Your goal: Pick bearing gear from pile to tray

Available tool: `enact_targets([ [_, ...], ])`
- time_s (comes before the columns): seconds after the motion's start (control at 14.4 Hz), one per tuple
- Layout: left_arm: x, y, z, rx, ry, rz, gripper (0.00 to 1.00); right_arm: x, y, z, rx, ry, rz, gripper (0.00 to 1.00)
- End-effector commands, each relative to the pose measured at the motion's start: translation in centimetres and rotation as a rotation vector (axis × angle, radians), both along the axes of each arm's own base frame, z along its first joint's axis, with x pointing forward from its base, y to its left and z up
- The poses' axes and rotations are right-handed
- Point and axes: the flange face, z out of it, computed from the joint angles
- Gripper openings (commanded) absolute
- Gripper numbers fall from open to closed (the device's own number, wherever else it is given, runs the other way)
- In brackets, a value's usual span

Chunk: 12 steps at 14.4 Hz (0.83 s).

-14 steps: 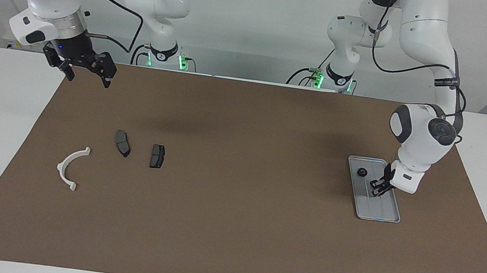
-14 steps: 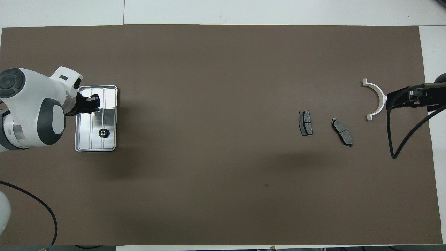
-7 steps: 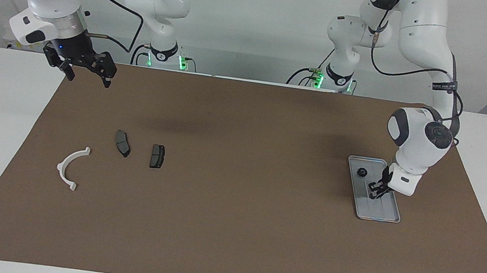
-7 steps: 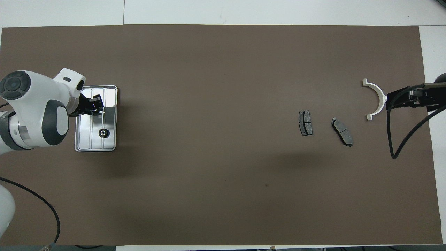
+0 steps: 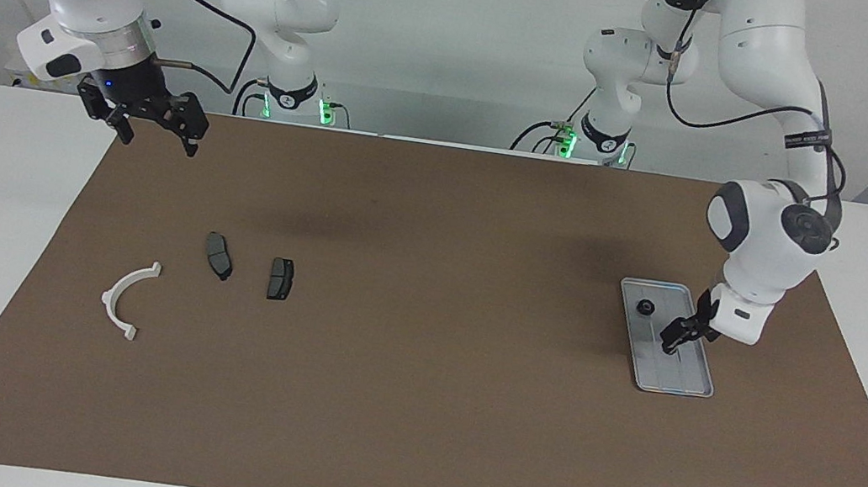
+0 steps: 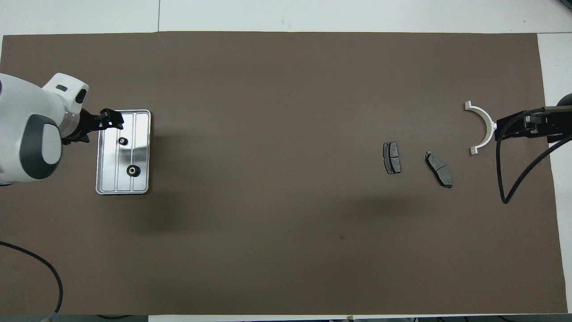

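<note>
Overhead, right claw cut off, prongs apart — left claw gap unreadable over tray

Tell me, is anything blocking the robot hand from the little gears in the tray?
No. The left gripper hangs over the edge of the tray, and both bearing gears lie bare inside it, nothing between. The right gripper waits over the mat's edge.

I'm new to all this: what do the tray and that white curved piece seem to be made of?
The tray looks like bare metal: silvery, shiny, throwing bright reflections. The white curved piece looks like moulded plastic: plain matte white, thin and even. Both are guesses from looks alone.
</note>
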Motion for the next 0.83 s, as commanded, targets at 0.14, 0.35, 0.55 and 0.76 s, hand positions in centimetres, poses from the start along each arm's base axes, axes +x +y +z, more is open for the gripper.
enact_targets([
  [0.14,-4.4,0.2,12.4,-0.008,0.057,-0.015,1.00,-0.7,0.2,0.2,0.020,0.003,-0.005,1.00],
  [0.35,-7.7,-0.2,19.2,-0.015,0.059,-0.025,1.00,-0.7,0.2,0.2,0.020,0.003,-0.005,1.00],
  [0.55,-8.3,-0.6,22.7,-0.018,0.066,-0.056,1.00,-0.7,0.2,0.2,0.020,0.001,-0.005,1.00],
  [0.76,-8.2,-1.6,21.6,-0.016,0.038,-0.186,1.00,-0.7,0.2,0.2,0.020,0.003,-0.005,1.00],
])
